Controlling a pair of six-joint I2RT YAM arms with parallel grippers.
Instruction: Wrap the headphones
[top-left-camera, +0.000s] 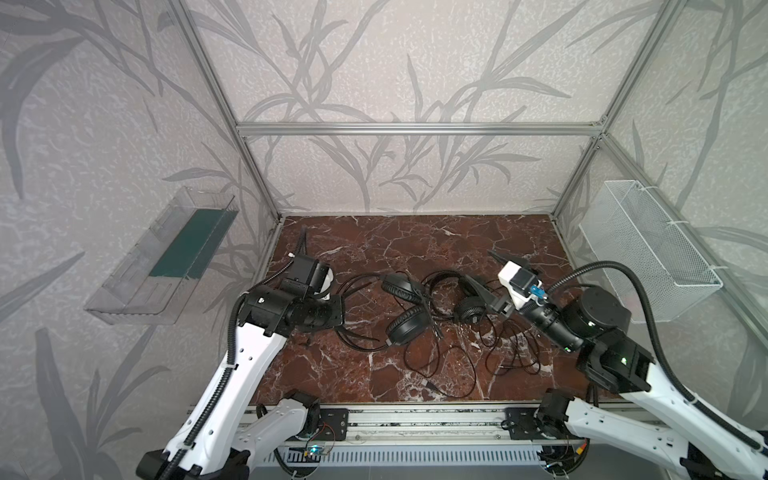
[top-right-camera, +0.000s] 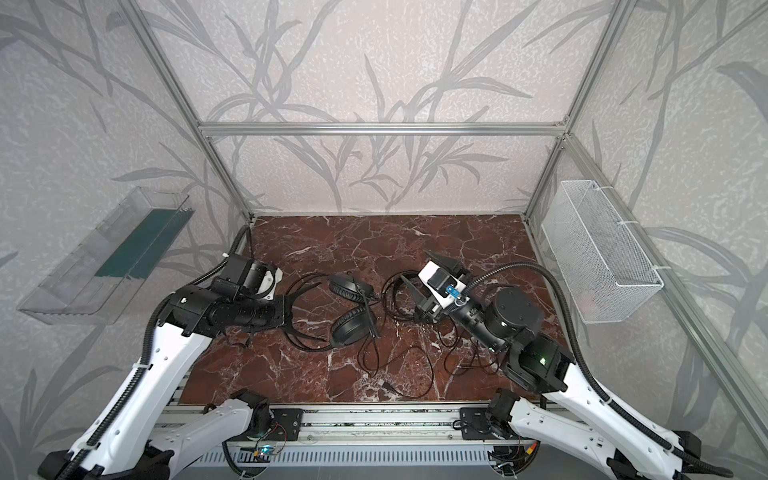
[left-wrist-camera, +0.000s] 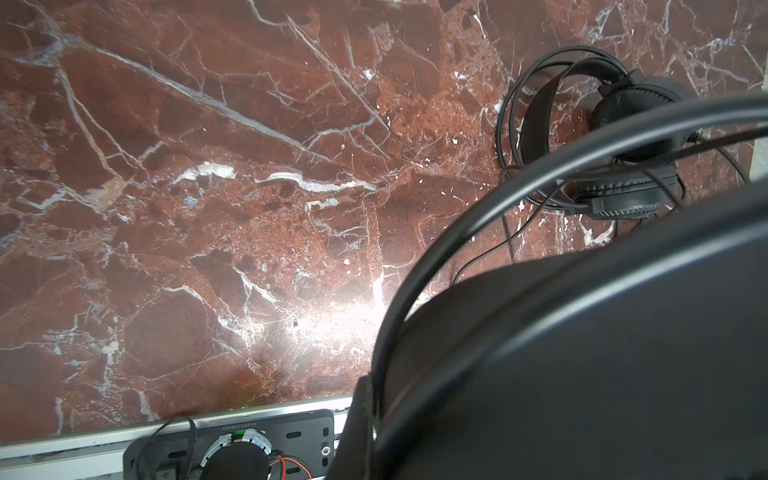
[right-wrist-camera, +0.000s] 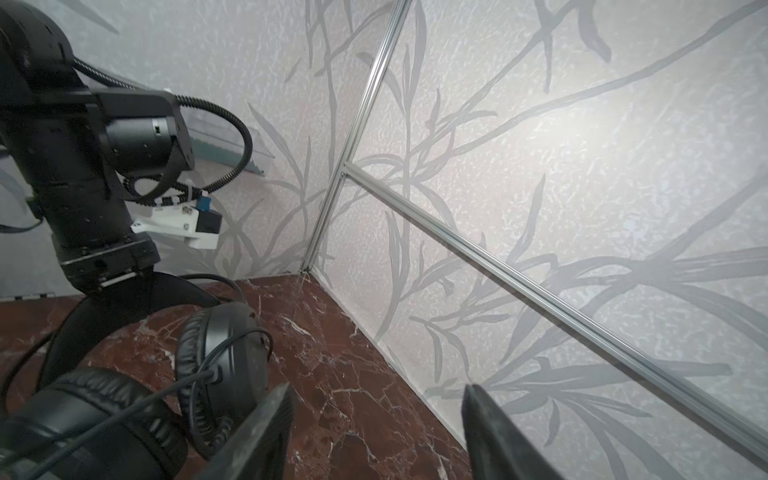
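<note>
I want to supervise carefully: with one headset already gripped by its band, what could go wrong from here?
The left hand is shut on the left headset's headband while the cables of both headsets lie tangled; lifting may drag the right headset. The open right hand could snag a loose loop.

The red marble tabletop (white-veined) carried two black headsets: one near its middle, another just beside it, their loose cables sprawling forward.

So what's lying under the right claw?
A headset lies under the open right claw. One padded cup, the headband and its loose cable show; the claw covers only part of it.
</note>
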